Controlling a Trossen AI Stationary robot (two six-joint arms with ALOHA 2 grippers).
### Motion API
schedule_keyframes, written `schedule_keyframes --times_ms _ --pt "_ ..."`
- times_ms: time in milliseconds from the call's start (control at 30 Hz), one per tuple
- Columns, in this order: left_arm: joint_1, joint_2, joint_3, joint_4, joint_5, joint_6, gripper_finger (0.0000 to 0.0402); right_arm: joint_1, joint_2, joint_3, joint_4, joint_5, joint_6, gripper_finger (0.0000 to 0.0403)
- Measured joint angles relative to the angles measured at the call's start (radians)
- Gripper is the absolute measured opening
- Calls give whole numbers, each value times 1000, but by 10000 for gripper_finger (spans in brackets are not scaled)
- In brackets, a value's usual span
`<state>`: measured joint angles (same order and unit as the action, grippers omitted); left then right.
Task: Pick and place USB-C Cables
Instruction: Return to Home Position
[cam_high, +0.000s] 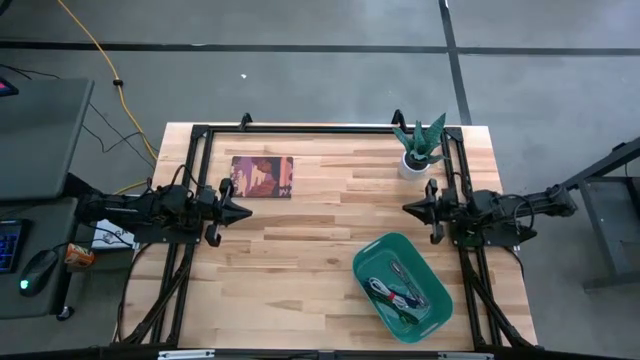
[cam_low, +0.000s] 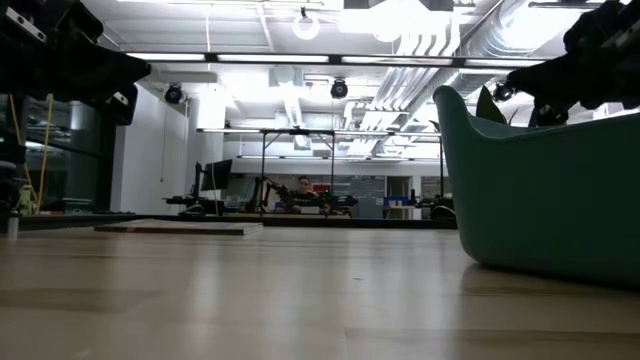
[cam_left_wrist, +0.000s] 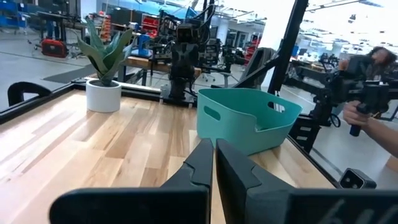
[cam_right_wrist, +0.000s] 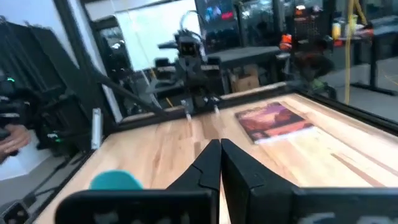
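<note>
Several short cable bundles (cam_high: 397, 287), silver-grey, green and white with red among them, lie on the floor of the teal tub (cam_high: 432, 309) at the table's near right. I cannot pick out the purple one. My left gripper (cam_high: 246, 212) is shut and empty at the table's left, above the wood; it also shows in its own wrist view (cam_left_wrist: 213, 155). My right gripper (cam_high: 407, 208) is shut and empty at the right, beyond the tub's far end, and shows in its wrist view (cam_right_wrist: 220, 152). Both point toward the table's middle.
A potted plant in a white pot (cam_high: 417, 152) stands at the far right. A dark-red flat mat (cam_high: 262, 176) lies at the far left. A black frame (cam_high: 300, 128) runs along the table's edges. A person's hand (cam_left_wrist: 367, 118) shows beyond the table's near right.
</note>
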<state>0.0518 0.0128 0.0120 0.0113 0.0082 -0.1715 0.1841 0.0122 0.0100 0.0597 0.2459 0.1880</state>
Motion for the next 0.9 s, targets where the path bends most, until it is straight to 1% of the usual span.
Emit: schedule_keyframes --times_ms 67,900 --pt "0 0 0 0 5 -7 0 0 0 0 -2 18 15 0" --pt "0 0 0 1 6 -17 1 0 8 -1 -4 1 13 0"
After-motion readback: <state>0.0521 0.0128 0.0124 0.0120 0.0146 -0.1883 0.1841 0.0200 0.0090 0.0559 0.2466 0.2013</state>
